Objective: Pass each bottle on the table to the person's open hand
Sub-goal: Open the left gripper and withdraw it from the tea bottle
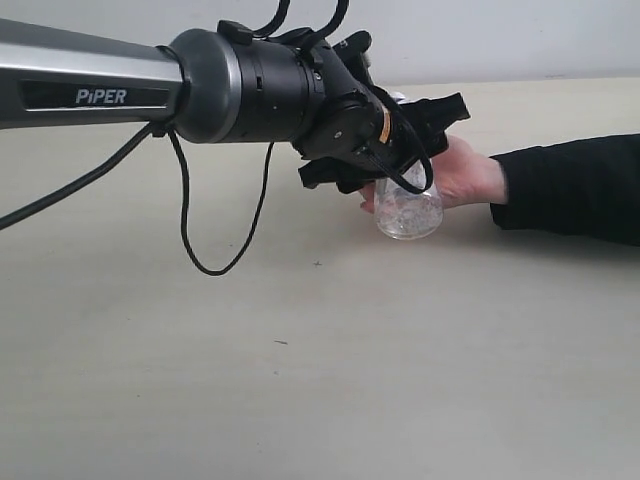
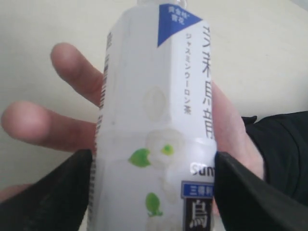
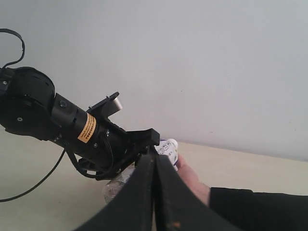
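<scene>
My left gripper (image 1: 390,150) is shut on a clear bottle (image 1: 410,208) with a white label, green leaves and a white cap. It holds the bottle tilted in front of the person's open hand (image 1: 465,170), which reaches in from the right in a black sleeve. In the left wrist view the bottle (image 2: 154,96) fills the gap between the black fingers (image 2: 53,192), with the hand (image 2: 62,120) spread right behind it. My right gripper (image 3: 155,161) is shut on nothing and looks at the bottle (image 3: 168,150) and the hand (image 3: 192,180) from a distance. The other bottles are out of view.
The pale table (image 1: 300,380) stretches bare toward the front, with a few dark specks. The left arm's black cable (image 1: 215,265) hangs in a loop above the table. The black sleeve (image 1: 570,185) lies along the right side.
</scene>
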Available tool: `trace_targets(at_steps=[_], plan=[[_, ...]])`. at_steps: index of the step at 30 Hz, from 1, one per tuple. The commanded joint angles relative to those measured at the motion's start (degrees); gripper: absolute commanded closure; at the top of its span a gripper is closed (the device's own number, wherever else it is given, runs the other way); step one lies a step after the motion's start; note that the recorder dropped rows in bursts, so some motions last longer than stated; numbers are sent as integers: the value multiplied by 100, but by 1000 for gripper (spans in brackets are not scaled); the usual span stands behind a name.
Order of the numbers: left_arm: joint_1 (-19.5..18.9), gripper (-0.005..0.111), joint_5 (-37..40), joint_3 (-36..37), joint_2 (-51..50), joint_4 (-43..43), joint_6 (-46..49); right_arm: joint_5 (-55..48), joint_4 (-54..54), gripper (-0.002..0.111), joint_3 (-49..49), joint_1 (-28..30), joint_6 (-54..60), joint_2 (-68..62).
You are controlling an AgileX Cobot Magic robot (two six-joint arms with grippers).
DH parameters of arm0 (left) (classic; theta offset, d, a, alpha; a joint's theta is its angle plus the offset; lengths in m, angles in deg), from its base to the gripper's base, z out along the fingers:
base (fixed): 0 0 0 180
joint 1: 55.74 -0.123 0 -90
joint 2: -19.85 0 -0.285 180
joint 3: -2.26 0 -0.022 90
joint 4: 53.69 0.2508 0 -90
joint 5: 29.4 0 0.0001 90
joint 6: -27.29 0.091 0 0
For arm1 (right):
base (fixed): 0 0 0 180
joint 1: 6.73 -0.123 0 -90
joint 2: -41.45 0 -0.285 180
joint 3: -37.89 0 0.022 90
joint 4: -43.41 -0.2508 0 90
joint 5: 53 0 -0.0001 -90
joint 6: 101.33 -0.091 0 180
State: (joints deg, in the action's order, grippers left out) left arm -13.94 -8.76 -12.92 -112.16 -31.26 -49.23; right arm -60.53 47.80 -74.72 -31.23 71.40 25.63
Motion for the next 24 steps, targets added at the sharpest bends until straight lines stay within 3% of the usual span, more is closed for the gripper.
trace_targets(at_steps=[1,9,11,19,24], plan=[[-19,91,43,23,21,75,105,17,5,108,27,18,1,27],[-19,36,29,23,21,75,457,17,5,108,27,18,1,27],[-19,28,9,23,21,75,585,17,5,108,27,18,1,27],[-19,24,19,23,59,75,595,17,5,108,27,18,1,27],[-19,24,85,23,304,75,1071,17,5,108,27,18,1,27]])
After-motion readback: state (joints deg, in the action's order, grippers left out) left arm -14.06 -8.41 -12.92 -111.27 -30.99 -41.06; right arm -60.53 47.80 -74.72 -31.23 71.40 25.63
